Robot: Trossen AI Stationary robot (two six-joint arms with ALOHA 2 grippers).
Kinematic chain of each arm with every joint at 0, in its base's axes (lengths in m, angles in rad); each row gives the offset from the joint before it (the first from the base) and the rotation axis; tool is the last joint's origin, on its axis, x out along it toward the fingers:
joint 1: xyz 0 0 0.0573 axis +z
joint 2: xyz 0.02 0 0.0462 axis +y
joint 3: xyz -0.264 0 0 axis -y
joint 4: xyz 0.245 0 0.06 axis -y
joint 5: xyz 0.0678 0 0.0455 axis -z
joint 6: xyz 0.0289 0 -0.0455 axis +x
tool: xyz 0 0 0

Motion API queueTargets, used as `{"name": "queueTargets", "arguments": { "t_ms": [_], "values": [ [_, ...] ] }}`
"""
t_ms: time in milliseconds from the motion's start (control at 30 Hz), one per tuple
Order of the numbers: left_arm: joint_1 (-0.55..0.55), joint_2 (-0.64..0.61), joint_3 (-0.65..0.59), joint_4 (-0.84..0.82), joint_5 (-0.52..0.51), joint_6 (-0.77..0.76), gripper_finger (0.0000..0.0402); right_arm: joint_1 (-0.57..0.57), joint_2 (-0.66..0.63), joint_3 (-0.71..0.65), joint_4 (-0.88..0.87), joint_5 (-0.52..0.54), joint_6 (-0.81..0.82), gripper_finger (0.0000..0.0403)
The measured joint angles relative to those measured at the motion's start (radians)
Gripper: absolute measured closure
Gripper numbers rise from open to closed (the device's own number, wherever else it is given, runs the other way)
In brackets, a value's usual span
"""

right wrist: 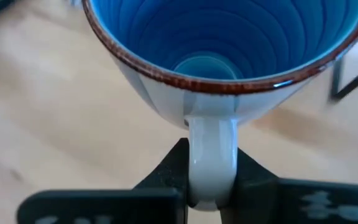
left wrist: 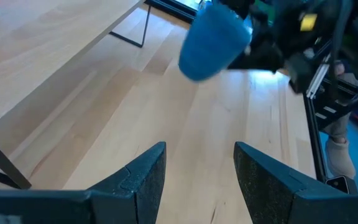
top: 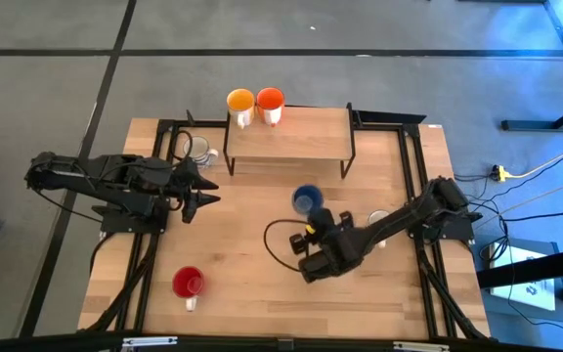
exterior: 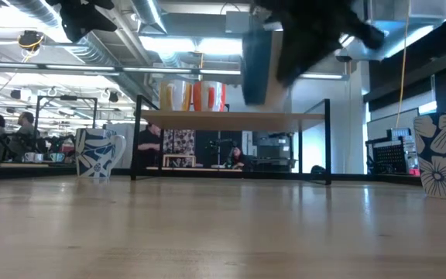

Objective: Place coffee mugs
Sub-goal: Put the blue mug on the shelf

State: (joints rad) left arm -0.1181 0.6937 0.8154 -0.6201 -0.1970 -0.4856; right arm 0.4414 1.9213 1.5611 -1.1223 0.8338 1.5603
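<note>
**Operator:** Right gripper [right wrist: 211, 186]: I have its jaws pinched on the handle of the dark blue mug [right wrist: 229, 56]; the wrist view shows a dark finger on either side of the pale handle. The mug's blue inside and brown rim face the camera.

**Observer:** Is it off the table?

**Operator:** Yes. In the low view the blue mug [exterior: 255, 66] hangs under the arm, above the level of the shelf top. From above it [top: 307, 200] sits just in front of the low wooden shelf [top: 301, 137], towards its right half, with the right gripper [top: 317, 217] behind it on the near side.

**Observer:** Left side?

**Operator:** Left gripper [top: 211, 191] has its jaws partly open, nothing between them. It hovers at the table's left-centre, pointing right. Its wrist view shows both fingers [left wrist: 145, 177] spread over bare wood, with the blue mug [left wrist: 213, 43] and the right arm farther off.

**Observer:** Other mugs?

**Operator:** Yellow mug [top: 239, 104] and orange mug [top: 270, 103] stand side by side, close together, on the shelf's far-left edge. White mug with blue pattern [top: 198, 150] stands on the table [top: 262, 293] just left of the shelf. Red mug [top: 188, 284] stands on the near left of the table, well apart from the rest. A white mug [top: 379, 219] is partly hidden beneath the right arm; in the low view a flowered white mug [exterior: 444, 155] shows at the right edge.
</note>
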Motion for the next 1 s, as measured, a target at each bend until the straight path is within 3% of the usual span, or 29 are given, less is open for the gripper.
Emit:
{"name": "queueTargets", "arguments": {
  "t_ms": [100, 300, 567, 867, 1000],
  "values": [
    [0.0, 0.0, 0.0, 0.0, 0.0, 0.0, 0.0218, -0.029, 0.0, 0.095, -0.105, 0.042, -0.031, 0.0376],
    [0.0, 0.0, 0.0, 0.0, -0.003, 0.0, 0.0218, -0.129, 0.0, 0.239, -0.129, 0.123, -0.184, 0.0376],
    [0.0, 0.0, 0.0, 0.001, -0.018, -0.002, 0.0218, -0.282, -0.012, 0.322, -0.215, 0.166, -0.291, 0.0372],
    [0.0, 0.0, 0.0, 0.003, -0.019, -0.003, 0.0218, -0.472, -0.041, 0.322, -0.136, 0.084, -0.51, 0.0374],
    [0.0, 0.0, 0.0, 0.002, -0.019, -0.002, 0.0218, -0.57, -0.051, 0.322, -0.038, -0.057, -0.68, 0.0374]
  ]
}}
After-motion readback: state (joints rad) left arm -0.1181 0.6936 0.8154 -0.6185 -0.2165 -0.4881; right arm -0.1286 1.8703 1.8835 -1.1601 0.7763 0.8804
